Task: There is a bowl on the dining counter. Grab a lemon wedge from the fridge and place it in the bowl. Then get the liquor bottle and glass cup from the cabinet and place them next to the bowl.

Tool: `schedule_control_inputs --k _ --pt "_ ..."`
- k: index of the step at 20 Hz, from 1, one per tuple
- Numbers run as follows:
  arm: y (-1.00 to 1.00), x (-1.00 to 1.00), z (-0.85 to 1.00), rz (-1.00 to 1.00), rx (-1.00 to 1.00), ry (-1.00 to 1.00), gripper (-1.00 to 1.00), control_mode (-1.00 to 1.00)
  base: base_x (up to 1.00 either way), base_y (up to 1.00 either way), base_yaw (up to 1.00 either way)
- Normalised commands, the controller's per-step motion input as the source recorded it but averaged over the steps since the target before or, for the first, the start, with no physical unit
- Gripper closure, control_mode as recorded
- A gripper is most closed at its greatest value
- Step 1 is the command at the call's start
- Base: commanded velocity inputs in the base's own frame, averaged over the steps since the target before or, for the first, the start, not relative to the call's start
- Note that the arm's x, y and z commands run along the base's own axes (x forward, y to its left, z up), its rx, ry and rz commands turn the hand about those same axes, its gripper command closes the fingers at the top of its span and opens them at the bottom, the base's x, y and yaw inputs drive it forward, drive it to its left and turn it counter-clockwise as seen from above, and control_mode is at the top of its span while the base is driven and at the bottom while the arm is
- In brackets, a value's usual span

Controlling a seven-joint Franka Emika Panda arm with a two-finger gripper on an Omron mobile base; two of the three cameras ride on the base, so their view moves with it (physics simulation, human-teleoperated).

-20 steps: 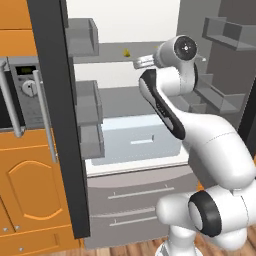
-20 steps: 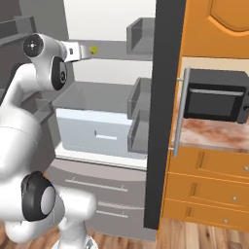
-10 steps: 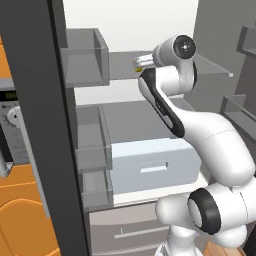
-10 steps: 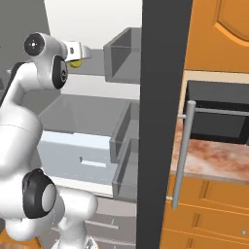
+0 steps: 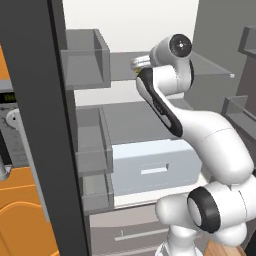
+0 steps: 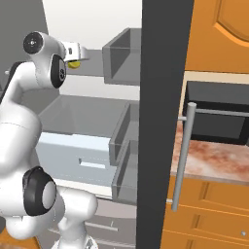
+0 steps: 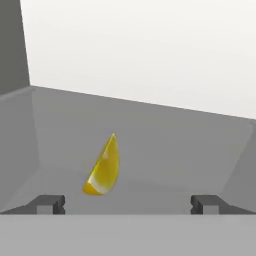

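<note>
Lemon wedge (image 7: 104,167) lies on grey fridge shelf (image 7: 165,150) before the wide-open hand (image 7: 127,202).

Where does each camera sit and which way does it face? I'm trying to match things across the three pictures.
Left base view: behind the arm, on its left, facing into the open fridge; the arm rises from lower right.
Right base view: behind the arm on its right, facing the fridge past its door edge and the microwave; the arm rises from lower left.
Hand view: on the hand, looking along the open gripper at the lemon wedge on the shelf.
The right base and hand views share the lemon wedge.
</note>
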Motion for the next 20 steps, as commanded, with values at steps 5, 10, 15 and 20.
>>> schedule_control_inputs --k 5,10,15,20 --pt "0.35 0.04 0.0 0.0 0.0 0.29 -1.0 -1.0 0.0 0.0 0.0" --pt "0.06 0.27 -0.1 0.0 0.0 0.17 -1.0 -1.0 0.0 0.0 0.0" --pt "0.0 0.39 -0.37 0.0 0.05 0.0 -1.0 -1.0 0.0 0.0 0.0" --pt "0.0 0.27 -0.5 0.0 0.05 -0.03 -1.0 -1.0 0.0 0.0 0.0"
